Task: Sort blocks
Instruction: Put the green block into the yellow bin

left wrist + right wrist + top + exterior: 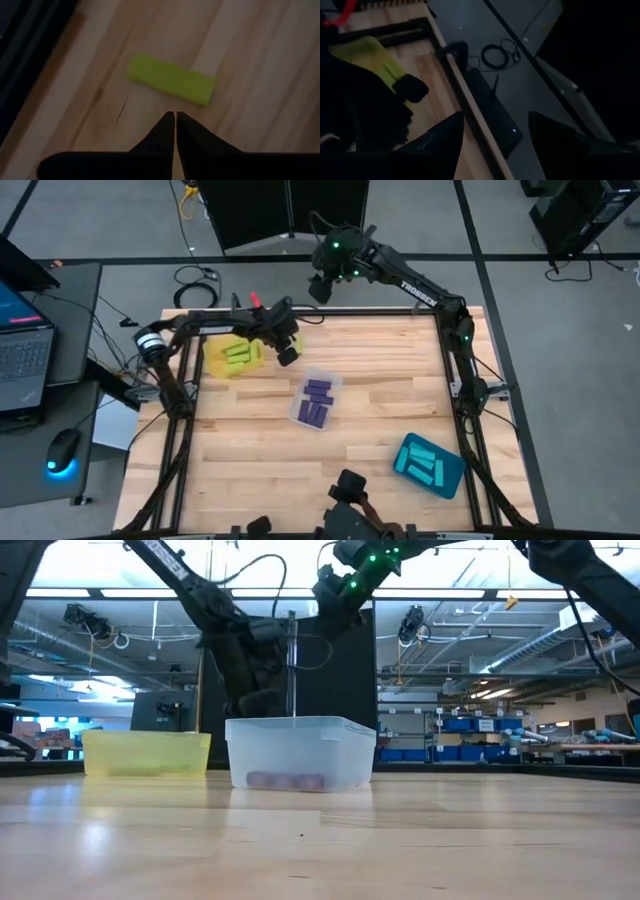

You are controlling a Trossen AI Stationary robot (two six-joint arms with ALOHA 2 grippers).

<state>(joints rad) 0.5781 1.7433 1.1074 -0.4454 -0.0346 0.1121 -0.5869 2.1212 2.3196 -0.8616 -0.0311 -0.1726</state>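
Observation:
A lone lime-green block (171, 80) lies flat on the wooden table. My left gripper (175, 116), shut, hovers just short of the block without touching it; in the high view the left gripper (287, 346) is beside the yellow tray (213, 352), toward the table's far edge. That tray holds lime-green blocks (240, 356). The clear tray (333, 383) holds purple blocks (316, 402), and the teal tray (402, 458) holds cyan blocks (428, 464). My right gripper (495, 127), open, hangs high beyond the table's far edge (325, 285), holding nothing.
The clear tray (300, 735) stands mid-table and the yellow tray (147, 753) near the far left corner. The teal tray sits at the near right corner. Bare wood lies between the trays. Cables (195, 277) and a laptop (22, 345) lie off the table.

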